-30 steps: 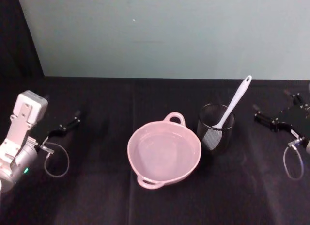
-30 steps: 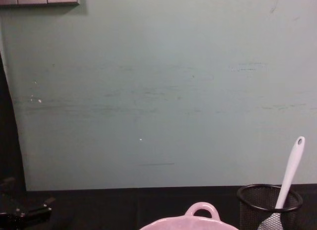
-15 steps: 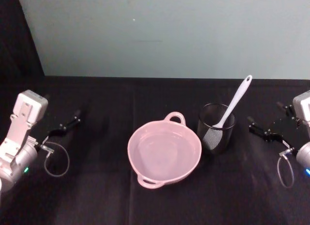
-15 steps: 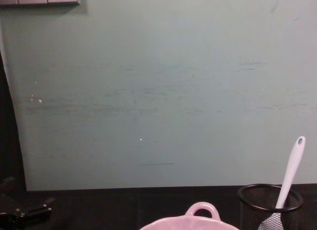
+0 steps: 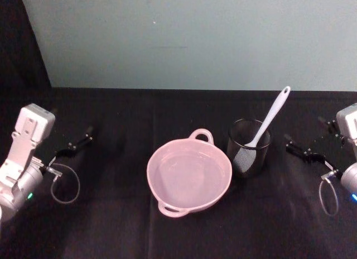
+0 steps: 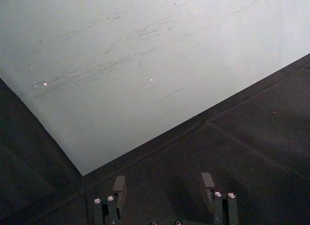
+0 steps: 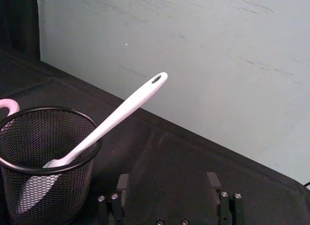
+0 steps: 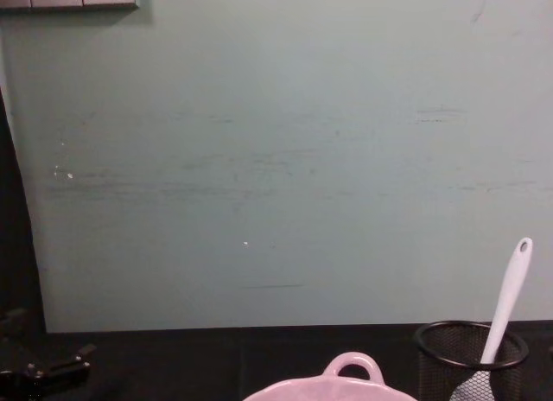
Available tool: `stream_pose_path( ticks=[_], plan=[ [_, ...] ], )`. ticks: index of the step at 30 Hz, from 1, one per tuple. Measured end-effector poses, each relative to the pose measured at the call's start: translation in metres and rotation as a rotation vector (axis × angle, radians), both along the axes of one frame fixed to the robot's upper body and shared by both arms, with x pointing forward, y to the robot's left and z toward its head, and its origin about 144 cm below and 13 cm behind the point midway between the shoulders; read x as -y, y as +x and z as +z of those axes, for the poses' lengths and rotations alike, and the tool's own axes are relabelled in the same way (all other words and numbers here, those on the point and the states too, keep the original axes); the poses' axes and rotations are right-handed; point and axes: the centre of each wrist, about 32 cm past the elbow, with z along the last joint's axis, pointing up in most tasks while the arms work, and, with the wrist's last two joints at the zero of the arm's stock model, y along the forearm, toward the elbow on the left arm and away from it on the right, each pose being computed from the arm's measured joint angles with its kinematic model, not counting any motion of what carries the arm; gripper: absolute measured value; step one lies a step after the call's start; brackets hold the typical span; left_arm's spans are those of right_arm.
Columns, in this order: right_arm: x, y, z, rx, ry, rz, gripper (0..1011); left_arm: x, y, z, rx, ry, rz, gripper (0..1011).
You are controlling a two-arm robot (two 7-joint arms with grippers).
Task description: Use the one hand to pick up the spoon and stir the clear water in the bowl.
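On the black table (image 5: 111, 225), the pink bowl (image 5: 189, 175) sits dead center with clear water in it, and just to its right is a black wire-mesh cup (image 5: 249, 147) with the white spoon (image 5: 270, 123) standing in it, blade down, handle leaning up and away toward the far right. The oval hole at the handle's end is easy to spot in the right wrist view.

The right gripper (image 5: 304, 153) hangs off to the right of the cup, near it but not touching, fingers spread wide with nothing between them. In its wrist view the two fingers (image 7: 123, 185) point at the table to the right of the cup, so it isn't lined up on the handle yet. The left gripper (image 5: 75, 146) is parked far left, well apart from everything, also spread wide and empty.

So nothing's been grabbed yet, and I'd say we're at the approach stage.

What I'd worry about:
- That mesh cup looks light. Come in low or sideways and a finger could clip the rim and knock it over toward the bowl, spoon and all.
- The handle is slim and tilted, so closing off-angle could just push it around the rim instead of pinching it.
- Pulling the spoon out along the wrong line could snag the broad blade on the mesh and drag the cup along.
- Once stirring, the bowl could slide or slop water if the blade hits the wall.
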Motion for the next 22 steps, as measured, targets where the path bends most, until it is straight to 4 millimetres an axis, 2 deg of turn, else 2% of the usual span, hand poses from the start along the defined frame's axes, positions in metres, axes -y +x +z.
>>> stream_pose_path(
  ticks=[22],
  plan=[
    [-0.0002,0.0002,0.0009,-0.001,-0.002,0.002,1002,0.0,0.0,0.0,0.0,0.0,0.0,1005]
  ],
)
